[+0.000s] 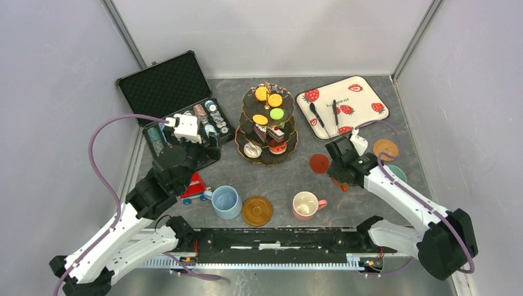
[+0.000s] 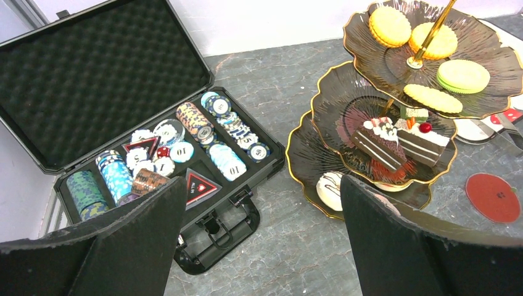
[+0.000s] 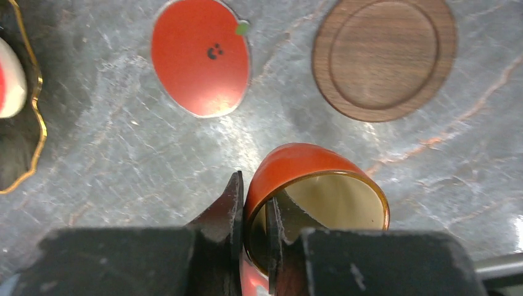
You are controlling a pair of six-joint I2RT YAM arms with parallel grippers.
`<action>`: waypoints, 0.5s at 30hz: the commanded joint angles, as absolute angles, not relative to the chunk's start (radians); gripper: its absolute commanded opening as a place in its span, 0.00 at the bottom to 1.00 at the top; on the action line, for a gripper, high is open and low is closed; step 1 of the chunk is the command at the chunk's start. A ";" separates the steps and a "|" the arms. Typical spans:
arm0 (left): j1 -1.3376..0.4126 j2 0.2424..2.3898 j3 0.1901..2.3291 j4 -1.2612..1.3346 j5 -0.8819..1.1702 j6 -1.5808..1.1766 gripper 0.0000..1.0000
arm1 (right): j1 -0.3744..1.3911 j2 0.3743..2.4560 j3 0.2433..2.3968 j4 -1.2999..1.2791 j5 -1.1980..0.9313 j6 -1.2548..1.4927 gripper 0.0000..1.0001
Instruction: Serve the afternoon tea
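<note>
By red coaster [image 3: 200,57], right hand [image 3: 253,197] pinching tilted orange mug [image 3: 302,163], left hand [image 2: 259,185] spread.

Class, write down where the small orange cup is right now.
In the right wrist view, the orange cup is pinched by its wall in the right gripper, with the red coaster and wooden coaster just beyond it.

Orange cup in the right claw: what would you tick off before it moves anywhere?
1. Grip: right gripper pinches the orange cup by its wall, one finger inside, one outside: ok.
2. Cup lifted clear of the table: cannot tell.
3. The red coaster is bare: ok.
4. The wooden coaster is bare: ok.
5. The left gripper is open, far off by the poker case: ok.
</note>
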State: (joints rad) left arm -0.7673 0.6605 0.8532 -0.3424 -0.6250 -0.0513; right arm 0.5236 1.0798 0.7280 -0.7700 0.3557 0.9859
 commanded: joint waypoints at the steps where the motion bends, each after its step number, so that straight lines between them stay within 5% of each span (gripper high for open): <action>1: -0.759 0.649 0.865 -0.329 -0.617 -0.097 0.99 | 0.528 1.161 0.795 -0.663 0.353 1.069 0.00; 15: -0.759 0.624 0.862 -0.333 -0.623 -0.098 0.99 | 0.538 1.604 1.118 -0.734 0.365 1.010 0.01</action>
State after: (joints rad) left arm -0.7639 0.6353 0.8532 -0.3431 -0.6254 -0.0517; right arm 0.5301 1.5581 1.0576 -0.7261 0.3515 1.0157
